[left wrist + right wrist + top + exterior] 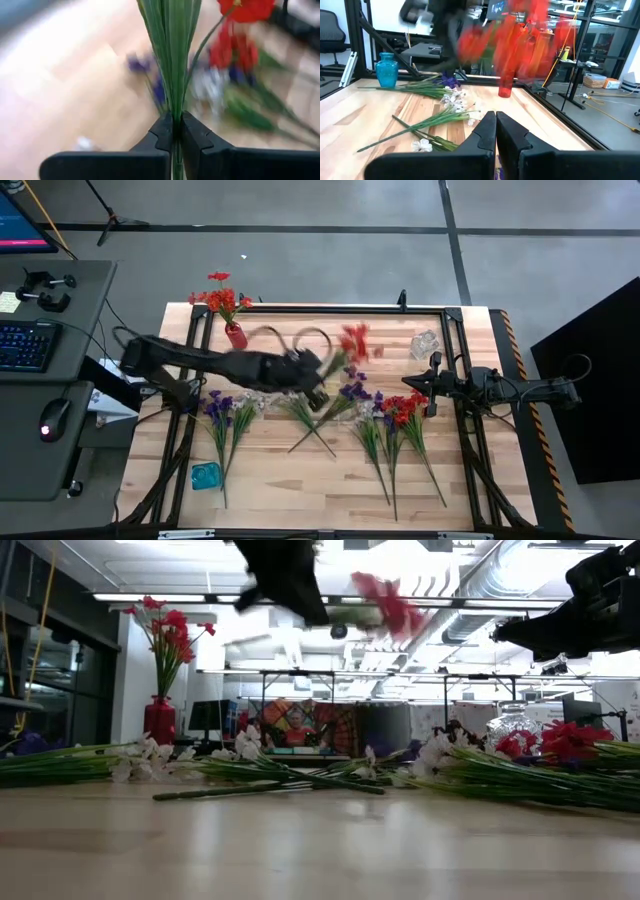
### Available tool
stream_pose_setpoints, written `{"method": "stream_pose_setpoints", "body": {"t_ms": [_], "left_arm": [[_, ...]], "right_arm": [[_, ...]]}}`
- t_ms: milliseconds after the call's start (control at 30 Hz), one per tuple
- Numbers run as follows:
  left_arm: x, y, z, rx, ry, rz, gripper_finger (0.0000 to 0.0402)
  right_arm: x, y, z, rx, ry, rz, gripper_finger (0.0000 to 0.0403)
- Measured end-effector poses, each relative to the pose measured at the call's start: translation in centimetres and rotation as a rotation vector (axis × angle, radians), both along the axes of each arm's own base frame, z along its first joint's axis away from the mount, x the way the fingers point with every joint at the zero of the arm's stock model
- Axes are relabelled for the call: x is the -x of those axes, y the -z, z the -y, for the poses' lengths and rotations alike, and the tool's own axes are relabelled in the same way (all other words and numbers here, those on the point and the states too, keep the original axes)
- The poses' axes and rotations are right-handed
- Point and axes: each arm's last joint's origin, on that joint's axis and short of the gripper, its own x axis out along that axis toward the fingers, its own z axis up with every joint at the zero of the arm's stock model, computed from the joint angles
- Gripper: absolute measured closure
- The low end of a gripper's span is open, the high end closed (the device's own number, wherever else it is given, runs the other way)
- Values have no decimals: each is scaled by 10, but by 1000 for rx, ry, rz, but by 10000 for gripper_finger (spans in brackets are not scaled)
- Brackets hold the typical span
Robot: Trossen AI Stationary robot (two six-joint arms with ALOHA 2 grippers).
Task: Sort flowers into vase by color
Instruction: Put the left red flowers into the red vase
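Note:
My left gripper [322,390] hangs over the table's middle, shut on a red-blossomed sprig [354,340] that is lifted clear and blurred; the low view shows its blossom [390,602] high above the table. A red vase [235,336] at the far left holds red flowers [222,297]. Loose sprigs lie flat on the table: purple [214,410], white [245,415], purple [355,393] and red [404,410]. My right gripper [428,385] waits, shut on nothing, above the red sprigs on the right. My left gripper pinches the sprig's green stem and leaves [175,112] between its two fingers [162,132]. The stem runs on straight out beyond the fingertips, with the red blossom [247,10] at its far end. The sprig is lifted clear of the table.
A blue vase [205,475] stands near the near-left corner and a clear glass vase [425,342] at the far right. A dark frame rail [330,310] runs along the table's far edge. Bare wood [300,480] lies along the near side.

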Motion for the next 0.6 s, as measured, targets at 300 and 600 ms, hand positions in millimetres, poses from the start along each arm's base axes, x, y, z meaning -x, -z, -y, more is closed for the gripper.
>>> {"method": "stream_pose_setpoints", "body": {"t_ms": [300, 600], "left_arm": [[87, -71, -6, -436, -191, 230, 401], [188, -16, -17, -495, -384, 427, 401]], "right_arm": [[0, 0, 0, 0, 1, 0, 402], [0, 0, 0, 0, 1, 0, 402]]}}
